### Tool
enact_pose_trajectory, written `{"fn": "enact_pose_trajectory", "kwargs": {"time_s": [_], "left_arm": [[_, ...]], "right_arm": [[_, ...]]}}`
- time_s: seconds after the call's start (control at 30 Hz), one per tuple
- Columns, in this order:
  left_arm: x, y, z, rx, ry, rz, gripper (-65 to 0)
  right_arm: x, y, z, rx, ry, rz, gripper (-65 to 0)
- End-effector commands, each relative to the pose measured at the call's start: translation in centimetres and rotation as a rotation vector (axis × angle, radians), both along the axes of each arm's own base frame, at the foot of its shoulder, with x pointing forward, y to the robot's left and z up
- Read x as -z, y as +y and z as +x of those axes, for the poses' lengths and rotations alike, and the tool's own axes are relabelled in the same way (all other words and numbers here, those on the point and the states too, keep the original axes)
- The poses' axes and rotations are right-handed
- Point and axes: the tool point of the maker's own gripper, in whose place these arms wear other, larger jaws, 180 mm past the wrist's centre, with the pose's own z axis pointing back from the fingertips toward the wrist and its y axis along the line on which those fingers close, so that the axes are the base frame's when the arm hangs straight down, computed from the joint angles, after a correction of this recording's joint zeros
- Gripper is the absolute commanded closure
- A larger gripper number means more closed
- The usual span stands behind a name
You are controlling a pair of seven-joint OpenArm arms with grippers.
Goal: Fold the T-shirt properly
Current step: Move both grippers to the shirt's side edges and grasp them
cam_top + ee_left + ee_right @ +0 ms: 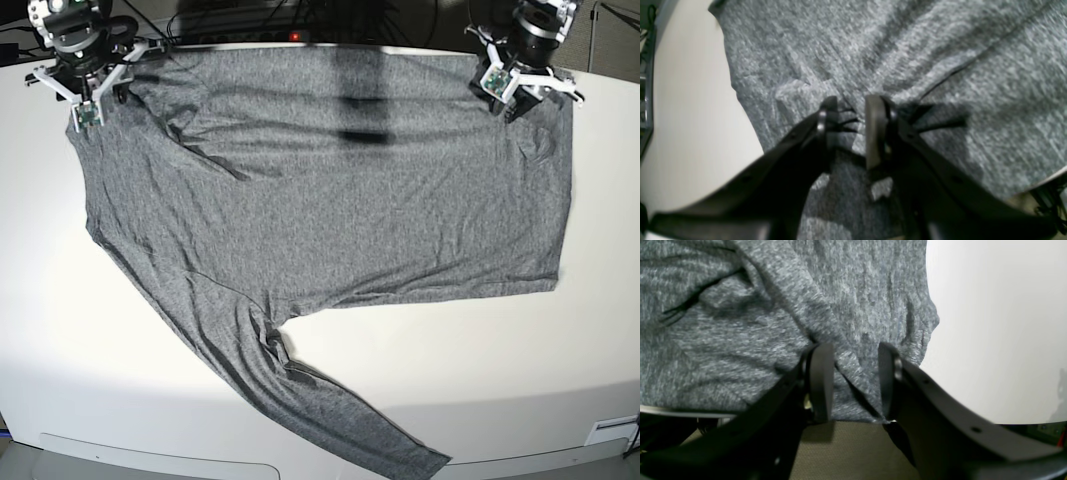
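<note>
A: In the left wrist view, our left claw [850, 128] is part open above the T-shirt [893, 50].

B: In the right wrist view, our right claw [855, 380] is open and empty above it.

A: The base view shows it spread flat, one sleeve trailing toward the near edge. We judge the first fold is starting; next, lift both corners evenly.
</note>
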Motion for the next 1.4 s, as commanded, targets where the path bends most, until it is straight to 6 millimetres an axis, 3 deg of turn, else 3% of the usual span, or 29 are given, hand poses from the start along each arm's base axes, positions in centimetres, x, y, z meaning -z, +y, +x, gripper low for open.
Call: {"fn": "enact_pose_trajectory", "kwargs": {"time_s": [0.0, 0.23, 0.67, 0.93, 1.1, 1.37], "left_arm": [[0.4, -0.2, -1.3, 0.011, 0.062, -0.004, -15.7], [-1.2, -1.0, 0.1, 0.062, -0.009, 0.022, -15.7], [-3.0, 3.2, 2.9, -0.011, -0.137, 0.158, -15.7], [-4.2, 3.7, 4.0, 0.026, -0.205, 0.212, -15.7], [-6.7, 3.4, 5.5, 0.061, -0.334, 0.273, -15.7], [-12.3, 3.3, 9.9, 0.017, -0.622, 0.283, -15.7]], "right_arm": [[-0.8, -0.1, 0.5, -0.011, -0.029, -0.012, -22.5], [-0.8, -0.1, 0.5, -0.011, -0.029, -0.012, -22.5], [-0.8, -0.1, 0.5, -0.012, -0.029, -0.013, -22.5], [-0.9, -0.1, 0.7, -0.013, -0.037, -0.012, -22.5], [-1.7, 0.0, 2.6, -0.012, -0.093, -0.005, -22.5], [-4.9, 1.8, 8.9, 0.012, -0.32, 0.118, -22.5]]}}
